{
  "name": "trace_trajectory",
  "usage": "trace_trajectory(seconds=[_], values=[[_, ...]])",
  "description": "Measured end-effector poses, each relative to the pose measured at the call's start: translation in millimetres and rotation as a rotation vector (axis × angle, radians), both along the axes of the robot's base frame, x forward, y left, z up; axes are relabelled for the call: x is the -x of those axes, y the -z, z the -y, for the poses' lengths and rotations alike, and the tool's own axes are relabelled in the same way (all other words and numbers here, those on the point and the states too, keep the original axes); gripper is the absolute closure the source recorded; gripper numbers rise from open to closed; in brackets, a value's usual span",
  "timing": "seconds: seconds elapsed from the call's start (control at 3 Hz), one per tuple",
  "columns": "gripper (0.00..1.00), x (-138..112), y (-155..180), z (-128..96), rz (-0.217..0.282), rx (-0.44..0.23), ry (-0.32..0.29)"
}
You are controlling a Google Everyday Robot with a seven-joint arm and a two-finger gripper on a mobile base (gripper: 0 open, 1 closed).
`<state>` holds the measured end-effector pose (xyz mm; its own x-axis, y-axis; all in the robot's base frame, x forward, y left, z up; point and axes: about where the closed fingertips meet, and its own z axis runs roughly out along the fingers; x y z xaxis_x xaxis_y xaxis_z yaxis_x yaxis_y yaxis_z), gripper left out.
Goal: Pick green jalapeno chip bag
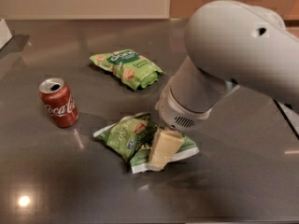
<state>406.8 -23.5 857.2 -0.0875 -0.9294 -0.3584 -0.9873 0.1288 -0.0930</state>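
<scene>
The green jalapeno chip bag point(125, 138) lies on the dark table near the front, olive green with a white edge strip along its lower side. My gripper point(162, 152) comes down from the big grey arm point(233, 64) and rests on the right half of the bag, covering that part of it. The bag looks crumpled under the gripper.
A smaller, brighter green bag with a dark green label patch point(127, 68) lies farther back. A red Coca-Cola can point(58, 101) stands upright to the left of the jalapeno bag. A white object shows at the table's far left edge point(3, 31).
</scene>
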Motion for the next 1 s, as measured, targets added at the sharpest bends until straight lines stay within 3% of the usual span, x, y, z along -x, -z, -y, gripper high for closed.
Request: trace_trajectory(seconds=[0.67,1.0], values=[[0.64,2.4,1.7,-4.5,-0.02,-0.023,-0.031],[0.87,-7.2,-19.7,3.1,-0.001,-0.045,-0.021]])
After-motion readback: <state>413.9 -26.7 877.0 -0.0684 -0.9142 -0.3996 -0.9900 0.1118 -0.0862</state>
